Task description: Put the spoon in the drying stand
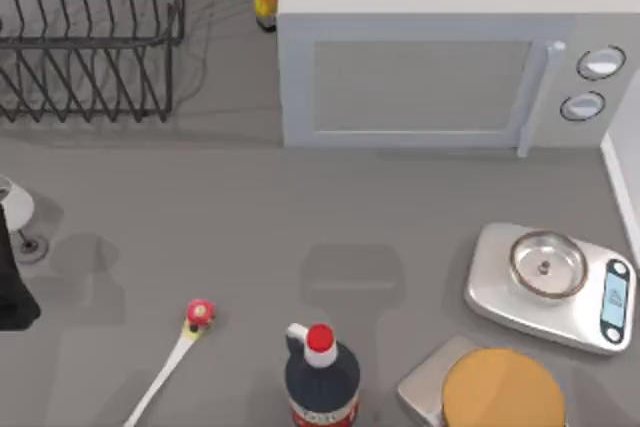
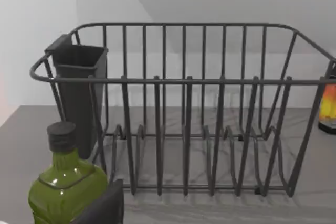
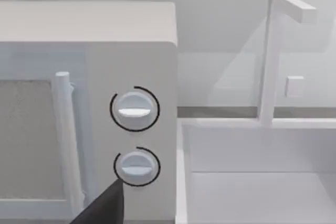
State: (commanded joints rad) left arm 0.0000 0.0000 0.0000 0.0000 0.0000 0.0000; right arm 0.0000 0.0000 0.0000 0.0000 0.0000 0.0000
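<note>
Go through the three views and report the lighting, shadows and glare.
Top view: even, soft light; the drying stand casts faint bar shadows on the table. Left wrist view: the green bottle carries bright highlights. Right wrist view: pale and flat, with soft shadow beside the microwave.

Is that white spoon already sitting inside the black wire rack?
No, the spoon lies flat on the table near the front edge, far from the drying stand at the back left.
</note>
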